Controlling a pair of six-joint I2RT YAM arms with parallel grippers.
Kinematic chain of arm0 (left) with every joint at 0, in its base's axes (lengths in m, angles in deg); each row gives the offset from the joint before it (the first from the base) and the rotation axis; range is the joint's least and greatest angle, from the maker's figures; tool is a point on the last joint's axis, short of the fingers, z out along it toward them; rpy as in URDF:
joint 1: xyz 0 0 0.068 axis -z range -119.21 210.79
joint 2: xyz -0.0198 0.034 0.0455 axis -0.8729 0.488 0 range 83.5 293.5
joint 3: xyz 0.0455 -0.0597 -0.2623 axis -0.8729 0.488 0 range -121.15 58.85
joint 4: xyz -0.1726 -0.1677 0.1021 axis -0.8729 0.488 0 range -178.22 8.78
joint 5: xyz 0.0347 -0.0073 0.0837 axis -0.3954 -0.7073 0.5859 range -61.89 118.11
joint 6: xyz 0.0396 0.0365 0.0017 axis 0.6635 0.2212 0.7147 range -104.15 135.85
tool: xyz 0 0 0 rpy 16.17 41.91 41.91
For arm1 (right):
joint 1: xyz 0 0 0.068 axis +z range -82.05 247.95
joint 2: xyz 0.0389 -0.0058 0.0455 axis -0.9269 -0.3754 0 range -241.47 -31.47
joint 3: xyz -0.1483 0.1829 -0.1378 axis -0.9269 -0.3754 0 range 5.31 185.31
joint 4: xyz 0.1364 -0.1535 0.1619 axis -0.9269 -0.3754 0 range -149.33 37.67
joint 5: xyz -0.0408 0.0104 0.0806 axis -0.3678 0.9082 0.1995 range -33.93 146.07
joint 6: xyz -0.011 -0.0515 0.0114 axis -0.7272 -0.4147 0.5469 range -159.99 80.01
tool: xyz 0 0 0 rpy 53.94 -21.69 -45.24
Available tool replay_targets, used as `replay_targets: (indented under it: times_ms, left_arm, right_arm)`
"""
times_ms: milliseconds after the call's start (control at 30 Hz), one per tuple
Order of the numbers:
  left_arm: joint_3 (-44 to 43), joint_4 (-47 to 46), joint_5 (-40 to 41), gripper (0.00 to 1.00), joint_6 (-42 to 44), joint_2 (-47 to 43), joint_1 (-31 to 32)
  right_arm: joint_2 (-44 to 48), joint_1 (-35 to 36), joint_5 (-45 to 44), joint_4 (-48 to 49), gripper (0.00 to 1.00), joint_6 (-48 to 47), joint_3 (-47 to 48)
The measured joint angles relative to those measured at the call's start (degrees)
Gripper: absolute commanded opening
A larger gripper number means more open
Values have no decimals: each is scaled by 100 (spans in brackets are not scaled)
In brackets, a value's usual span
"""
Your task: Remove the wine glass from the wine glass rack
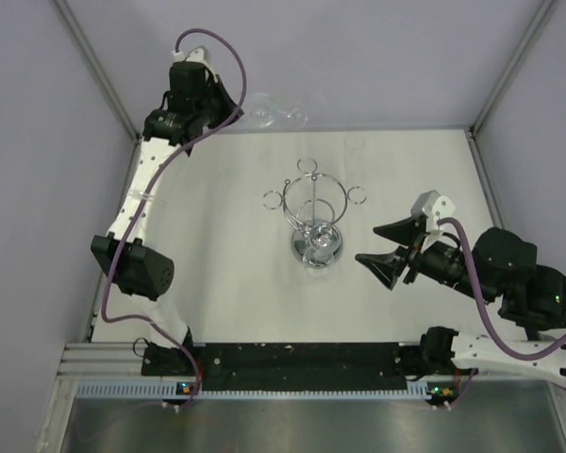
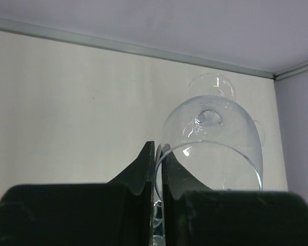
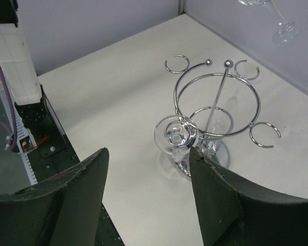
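The chrome wine glass rack (image 1: 307,253) stands mid-table, its post (image 3: 216,102) and hoop plain in the right wrist view. One wine glass (image 3: 177,137) hangs upside down from a ring on the rack's near side. A second wine glass (image 1: 272,115) is off the rack at the far back left, level with the table's back edge, and my left gripper (image 1: 238,113) is shut on its rim (image 2: 210,148). The left gripper's jaws (image 2: 158,154) pinch the glass wall between them. My right gripper (image 1: 382,247) stands open just right of the rack, fingers (image 3: 100,164) apart, nothing between them.
The white table (image 1: 217,189) is walled at the back and both sides. The left arm's elbow (image 1: 132,267) hangs over the table's left edge. The rack's small rings (image 3: 264,134) stick out around the hoop. A black rail (image 1: 292,363) runs along the near edge.
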Motion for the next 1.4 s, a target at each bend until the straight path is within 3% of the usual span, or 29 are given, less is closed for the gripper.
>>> replay_targets:
  times_ms: [367, 600, 1400]
  left_arm:
    - [-560, 1102, 881, 0, 92, 1054, -31]
    - [-579, 1497, 1436, 0, 317, 1250, -31]
    - [-636, 1427, 2430, 0, 682, 2074, -28]
  right_arm:
    - [94, 0, 2, 72, 65, 247, -498]
    - [122, 0, -20, 87, 66, 313, -758]
    - [179, 0, -9, 140, 67, 505, -1019]
